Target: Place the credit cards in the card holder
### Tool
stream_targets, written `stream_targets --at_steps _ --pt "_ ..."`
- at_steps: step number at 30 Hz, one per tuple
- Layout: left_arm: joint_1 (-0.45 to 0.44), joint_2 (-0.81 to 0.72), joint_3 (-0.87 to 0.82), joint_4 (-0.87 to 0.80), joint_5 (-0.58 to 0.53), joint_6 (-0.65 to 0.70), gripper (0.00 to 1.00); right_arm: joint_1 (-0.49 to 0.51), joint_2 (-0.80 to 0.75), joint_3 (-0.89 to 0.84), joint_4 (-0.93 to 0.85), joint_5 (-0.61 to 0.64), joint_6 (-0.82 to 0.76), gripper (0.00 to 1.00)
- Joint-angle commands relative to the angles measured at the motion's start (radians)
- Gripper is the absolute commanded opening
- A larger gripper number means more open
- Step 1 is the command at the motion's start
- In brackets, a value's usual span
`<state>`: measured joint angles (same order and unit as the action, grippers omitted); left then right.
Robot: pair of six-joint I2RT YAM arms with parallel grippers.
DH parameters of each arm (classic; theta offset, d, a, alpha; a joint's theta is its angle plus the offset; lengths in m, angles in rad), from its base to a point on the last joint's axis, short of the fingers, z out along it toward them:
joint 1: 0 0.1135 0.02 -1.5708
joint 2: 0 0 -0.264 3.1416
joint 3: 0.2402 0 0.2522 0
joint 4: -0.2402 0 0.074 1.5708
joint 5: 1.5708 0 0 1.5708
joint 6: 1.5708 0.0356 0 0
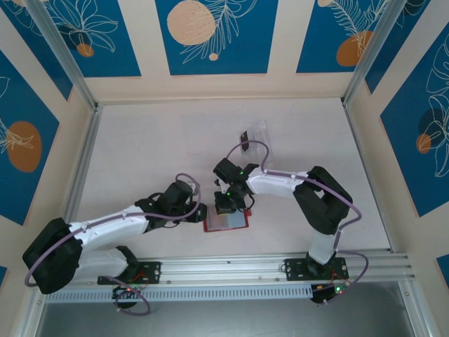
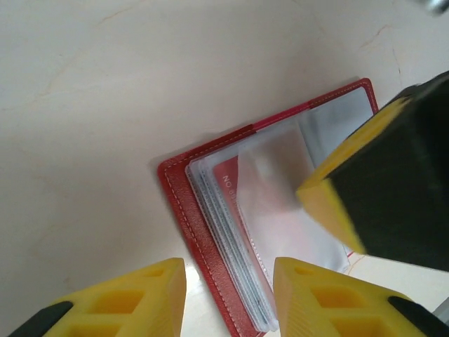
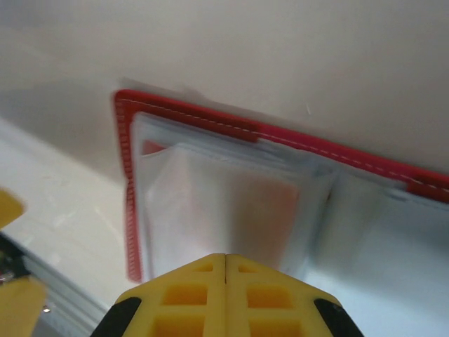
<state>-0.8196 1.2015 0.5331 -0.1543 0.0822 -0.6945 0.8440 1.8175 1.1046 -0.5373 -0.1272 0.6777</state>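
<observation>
- Card holder (image 1: 226, 222): red, open flat, greyish clear sleeves facing up, directly under the right gripper (image 3: 226, 261) and just ahead of the left gripper (image 2: 229, 284).
- Red card (image 2: 226, 184): inside a sleeve, white lettering visible.

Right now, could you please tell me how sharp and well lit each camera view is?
Top external view: even light, sharp, faint shadows under the arms. Right wrist view: hazy, card holder sleeves milky, right end effector sharp. Left wrist view: stitching crisp, sleeves glary, that end effector smeared up close.

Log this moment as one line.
card holder: lying open | red card: in sleeves | left gripper: open | right gripper: shut, over sleeves
</observation>
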Motion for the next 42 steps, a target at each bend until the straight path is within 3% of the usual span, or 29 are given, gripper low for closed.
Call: stream_targets --at_steps 1,8,15,22,27,33,38,42 --pt "-0.007 0.049 0.031 -0.01 0.055 0.031 0.38 0.016 0.044 0.029 0.008 -0.008 0.012 0.02" --pt "-0.022 0.161 0.064 0.033 0.086 0.041 0.41 0.0 0.043 0.016 0.049 -0.047 0.025 0.04" --pt "-0.035 0.199 0.064 0.021 0.034 0.038 0.38 -0.027 0.001 0.014 0.017 -0.046 0.0 0.09" --pt "-0.049 0.233 0.052 0.013 -0.008 0.039 0.31 -0.095 -0.097 0.085 -0.099 0.06 -0.074 0.22" --pt "-0.058 0.247 0.05 0.012 -0.027 0.037 0.29 -0.169 -0.115 0.166 -0.182 0.167 -0.148 0.24" --pt "-0.061 0.262 0.044 0.024 -0.032 0.032 0.25 -0.268 -0.032 0.406 -0.287 0.4 -0.219 0.32" --pt "-0.062 0.267 0.047 0.031 -0.034 0.028 0.21 -0.311 0.156 0.693 -0.362 0.564 -0.285 0.34" --pt "-0.063 0.268 0.037 0.041 -0.03 0.022 0.19 -0.339 0.323 0.91 -0.427 0.622 -0.333 0.34"
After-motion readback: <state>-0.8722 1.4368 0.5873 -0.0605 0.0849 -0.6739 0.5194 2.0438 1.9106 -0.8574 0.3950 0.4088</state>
